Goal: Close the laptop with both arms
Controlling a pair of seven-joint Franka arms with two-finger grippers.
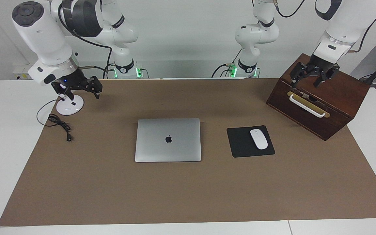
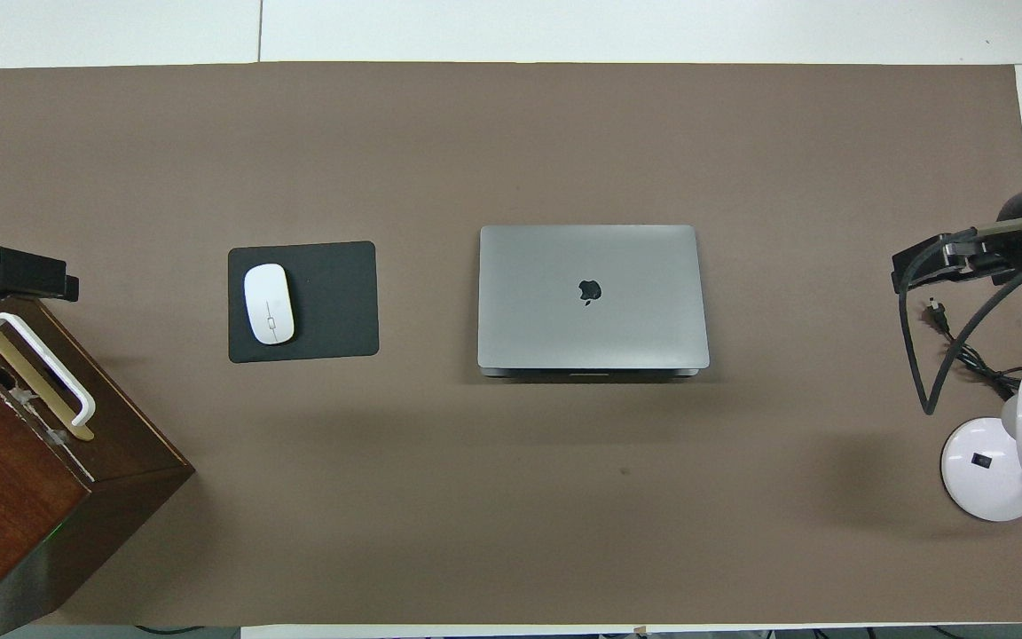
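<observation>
At the middle of the brown mat (image 1: 109, 195) lies the laptop (image 1: 168, 139), lid partly open, logo up. From the overhead view a thin dark seam shows along its edge nearer the robots, so the lid looks still ajar. By that reading, the closing is still to be done.

Both grippers are well apart from it. The right gripper (image 1: 81, 92) hangs by the black cable and plug at the right arm's end of the table, fingers spread, holding nothing. The left gripper (image 1: 311, 76) hangs over the wooden box (image 1: 338, 107) at the left arm's end, fingers also spread and empty.

Beside the laptop, toward the left arm's end, a white mouse (image 1: 258, 139) sits on a black mouse pad (image 1: 240, 143).

As a judgement: the laptop is a stiff, thin metal slab, fairly heavy, smooth and likely slippery under hard fingertips. Its lid hides a fragile screen, so any last push should be a light press from above, 1 gripper near each corner of the lid's edge farther from the hinge, not a pinch on the thin sides.
</observation>
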